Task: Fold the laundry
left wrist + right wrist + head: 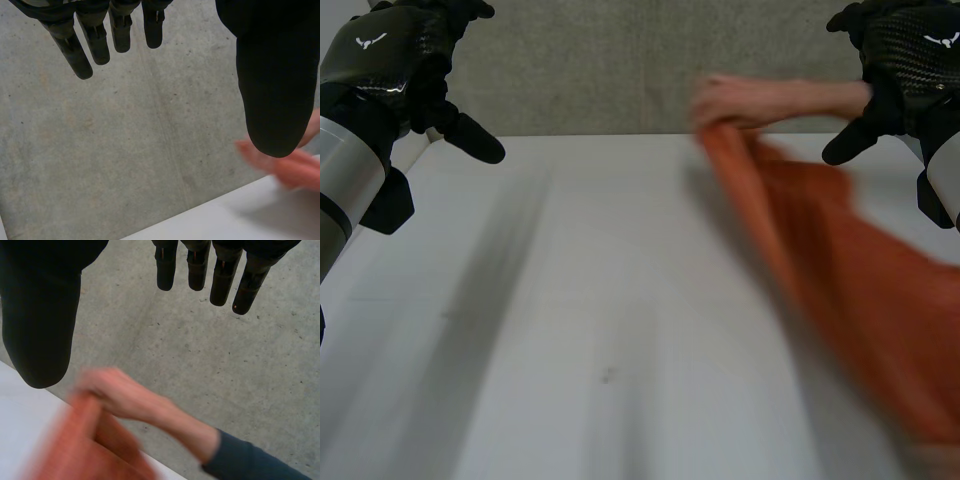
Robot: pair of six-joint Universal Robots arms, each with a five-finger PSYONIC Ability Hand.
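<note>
Head view: orange cloth on the right side of the worktop, long axis slanting from the far edge, right of centre, toward the near right corner. Far end gathered in a person's hand, reaching in from the right. Not flat on the worktop but partly lifted. Right hand raised at the far right corner, just beside and above the cloth's far end, touching neither cloth nor person. Left hand raised at the far left corner, well apart from the cloth, with the bare left half of the worktop between.

Right wrist view: fingers straight, thumb wide apart, nothing held. Person's hand and the cloth's far end under the palm, at the worktop's far edge. Dark sleeve over the concrete floor beyond. Left wrist view: same relaxed spread, nothing held.

Judged from this: right hand much the nearer, so probably first to reach, downward and along the slant, though not while the person's hand is on that end. Ample room to the left for spreading out. Little to the right, with the cloth close to that edge and some risk of a slide off the near corner.
</note>
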